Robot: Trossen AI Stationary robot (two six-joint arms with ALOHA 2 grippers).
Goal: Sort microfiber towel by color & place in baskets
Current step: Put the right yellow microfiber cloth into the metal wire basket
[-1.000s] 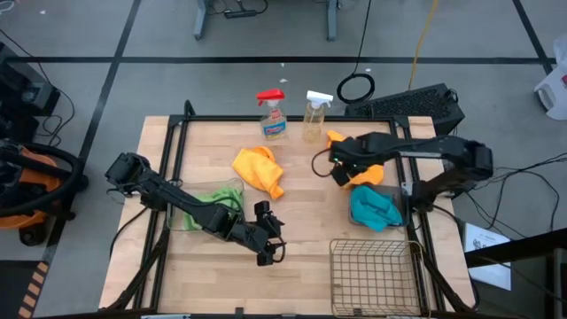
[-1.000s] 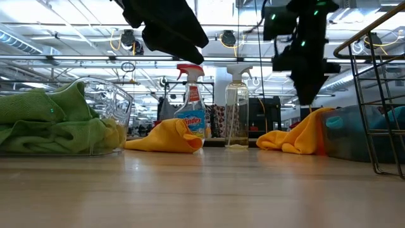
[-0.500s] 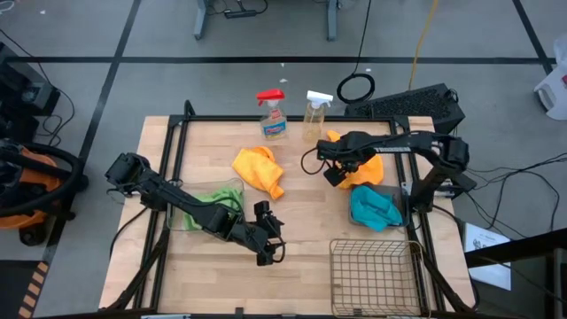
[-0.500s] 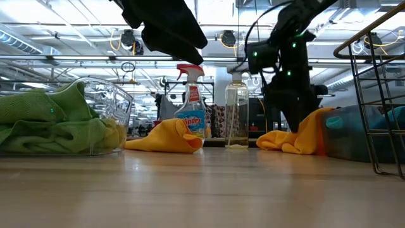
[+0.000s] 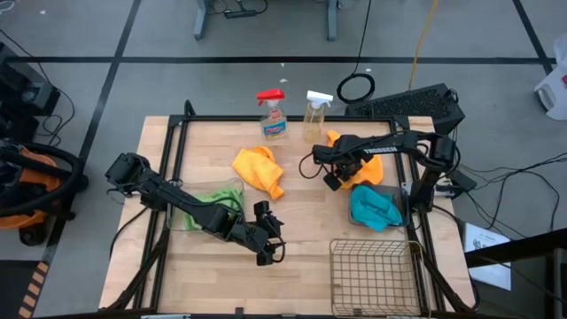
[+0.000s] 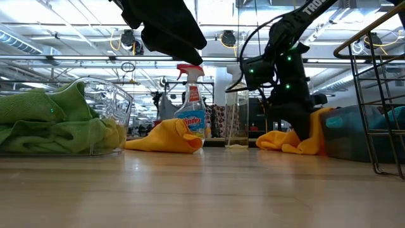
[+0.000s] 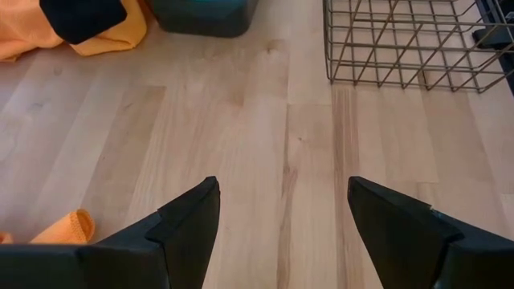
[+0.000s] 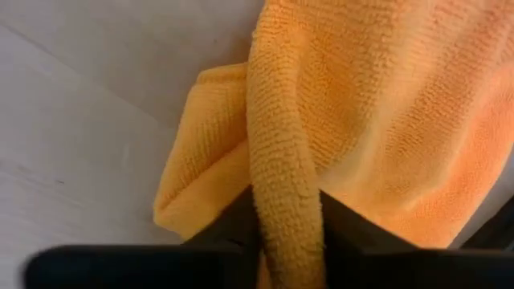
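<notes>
The orange towel (image 8: 321,120) at the far right part of the tabletop (image 5: 301,217) is the thing in hand: the right gripper (image 5: 335,174) has its fingers closed on a raised fold of it, and the rest of the cloth lies on the wood, so I judge it is pinched in order to be lifted and carried to a container. The second orange towel (image 5: 257,168) lies loose near the middle of the tabletop, just in front of the red-capped spray bottle (image 5: 273,115) and near the clear spray bottle (image 5: 315,115). The green towels (image 5: 215,197) are already in the clear plastic tub (image 6: 123,104) on the left, and the turquoise towels (image 5: 375,207) sit in the dark grey bin (image 5: 400,211) on the right, so the wire-mesh basket (image 5: 376,276) at the near edge, with nothing visible in it, is probably meant for the orange pair. The left gripper (image 5: 269,248) waits with fingers open above bare wood, between the tub and the basket. The right wrist view alone shows the fold squeezed between the two fingers; the high view shows only the gripper over the cloth. The low view shows that this towel touches the tabletop, just beside the grey bin. The left wrist view shows nothing between the spread fingers (image 7: 189,221).
</notes>
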